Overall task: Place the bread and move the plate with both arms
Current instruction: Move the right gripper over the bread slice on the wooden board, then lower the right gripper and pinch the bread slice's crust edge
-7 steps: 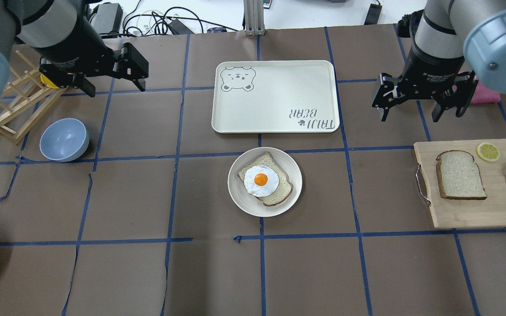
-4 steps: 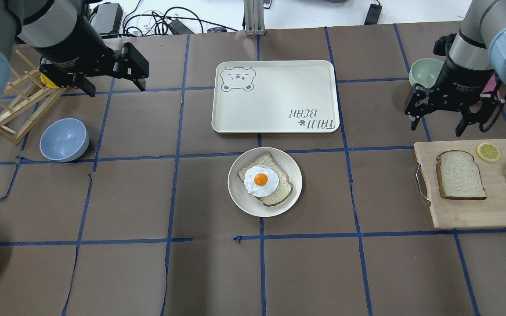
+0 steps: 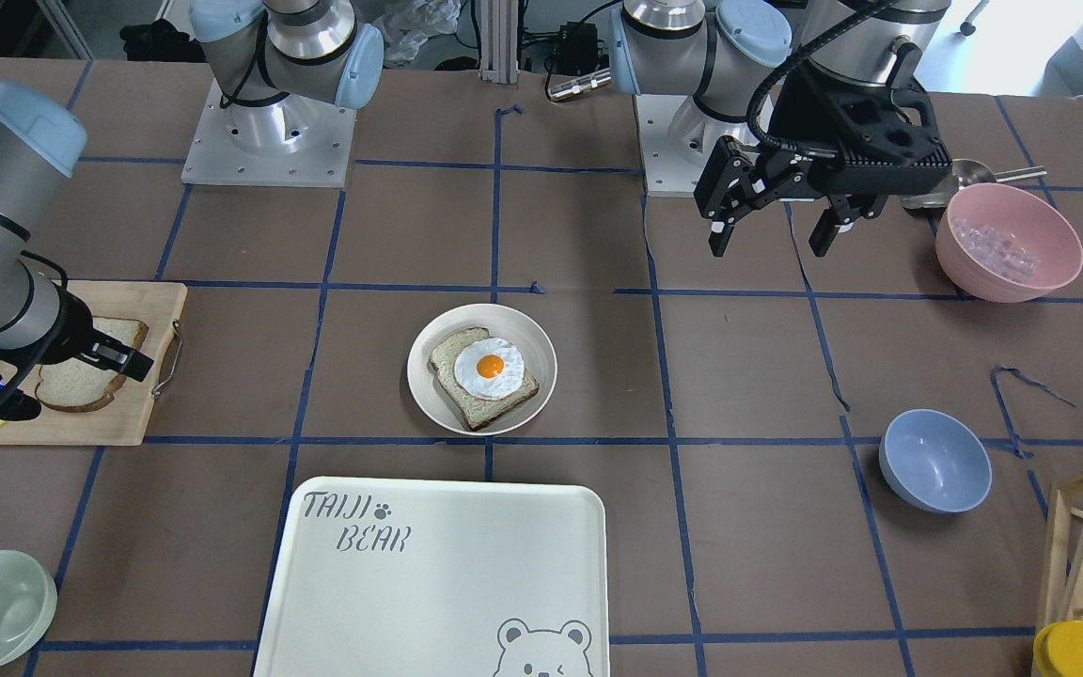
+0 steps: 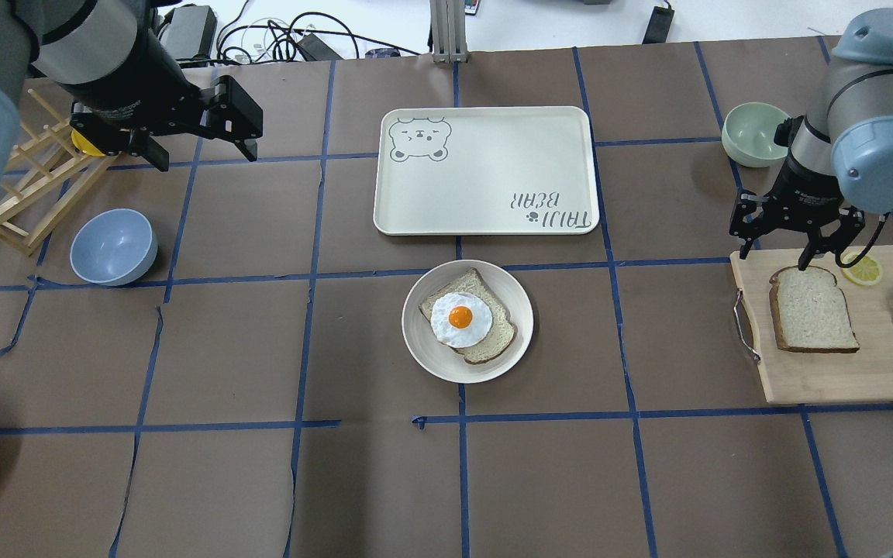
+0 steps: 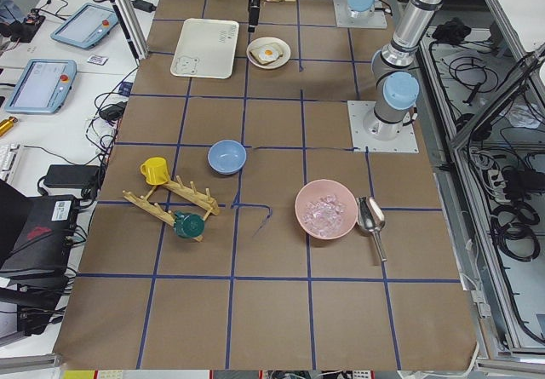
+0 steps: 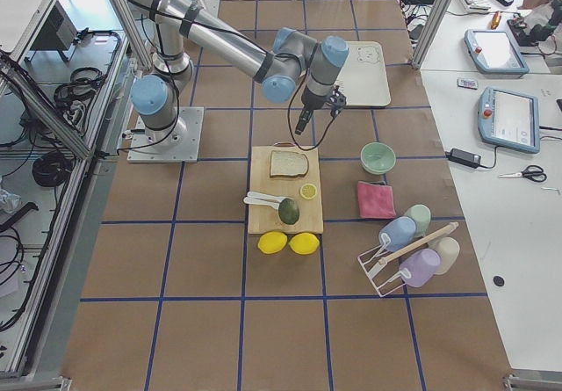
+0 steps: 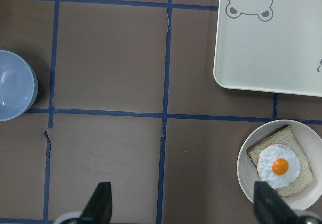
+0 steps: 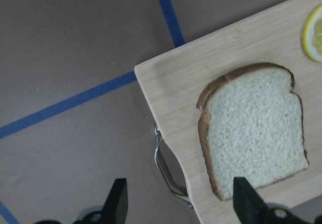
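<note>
Bread [image 4: 812, 310]: flat on board [image 4: 826, 380]. Right gripper [image 4: 774, 257], left gripper [image 4: 205, 159]: both spread. Risk: thin slice slips from an off-centre pinch.

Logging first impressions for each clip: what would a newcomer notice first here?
The fried egg on a slice in the plate at the table's centre draws the eye first, with the bear-print tray just beyond it. At the robot's right, the open right tool hovers over the edge of a wooden board bearing the bread; the left tool hangs open far off at its left.
</note>
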You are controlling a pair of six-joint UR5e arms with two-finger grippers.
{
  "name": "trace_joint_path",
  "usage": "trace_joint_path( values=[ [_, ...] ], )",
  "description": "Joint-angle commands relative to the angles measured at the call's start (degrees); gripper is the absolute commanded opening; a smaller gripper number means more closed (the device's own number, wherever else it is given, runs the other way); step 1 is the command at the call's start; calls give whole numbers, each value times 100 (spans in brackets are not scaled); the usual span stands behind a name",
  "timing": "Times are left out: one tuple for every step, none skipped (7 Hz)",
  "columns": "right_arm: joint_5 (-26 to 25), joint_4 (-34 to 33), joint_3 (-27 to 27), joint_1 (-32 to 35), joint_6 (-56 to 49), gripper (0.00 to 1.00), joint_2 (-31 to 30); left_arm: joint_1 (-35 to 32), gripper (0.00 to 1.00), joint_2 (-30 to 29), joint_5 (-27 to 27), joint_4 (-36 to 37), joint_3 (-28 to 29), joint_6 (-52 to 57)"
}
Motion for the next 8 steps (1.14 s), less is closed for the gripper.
trace_joint_path(
  values=[
    [-155, -560, 128, -178, -10, 77, 416, 0, 100, -5, -2, 5, 3, 0],
    [-226, -569, 119, -179, -10, 70, 540, 0, 100, -5, -2, 5, 3, 0],
    [-279, -726, 119, -188, -10, 70, 645, 9, 100, 13, 6, -4, -6, 9],
    [-427, -736, 119, -179, -10, 68, 681, 9, 100, 13, 6, -12, -6, 0],
    [-472, -745, 119, -188, -10, 66, 734, 9, 100, 13, 6, -13, -6, 0],
    [-472, -745, 128, -197, -2, 66, 769, 9, 100, 21, 6, -21, -6, 0],
    [-464, -736, 128, -249, -1, 57, 778, 9, 100, 13, -2, -4, -6, 0],
    [-438, -728, 128, -276, -10, 41, 778, 9, 100, 21, 6, -12, -6, 0]
  ],
)
